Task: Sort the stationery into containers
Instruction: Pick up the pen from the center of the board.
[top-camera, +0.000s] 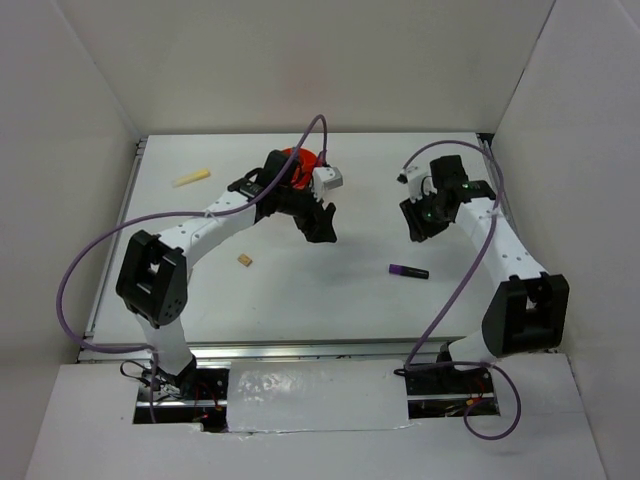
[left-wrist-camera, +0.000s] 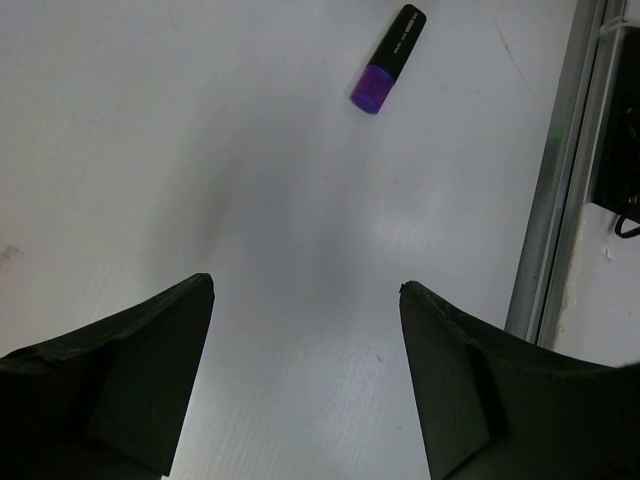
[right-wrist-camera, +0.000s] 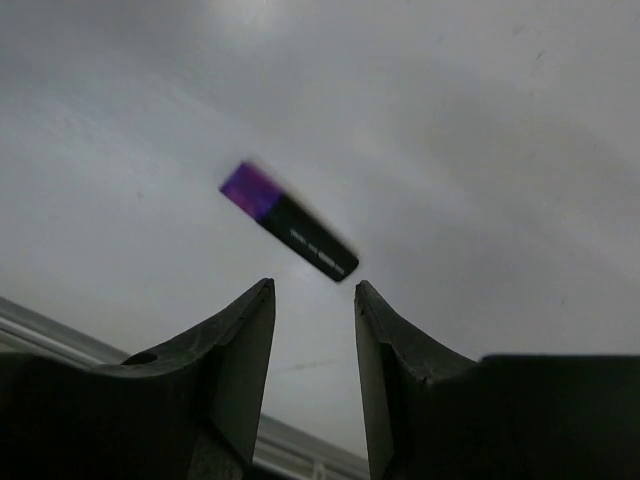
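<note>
Right gripper hangs parted, empty, near purple-black marker; you pinch its likely stiff, light, slick barrel mid-length.

Most of orange pot behind left arm; purple-black marker blurred

The white bench carries four things. A purple-black marker lies flat to the right of centre, its purple end pointing left. A small tan eraser sits left of centre, well apart from the marker. A yellow stick lies tilted near the far left corner. An orange pot stands at the far middle, partly hidden.
</note>
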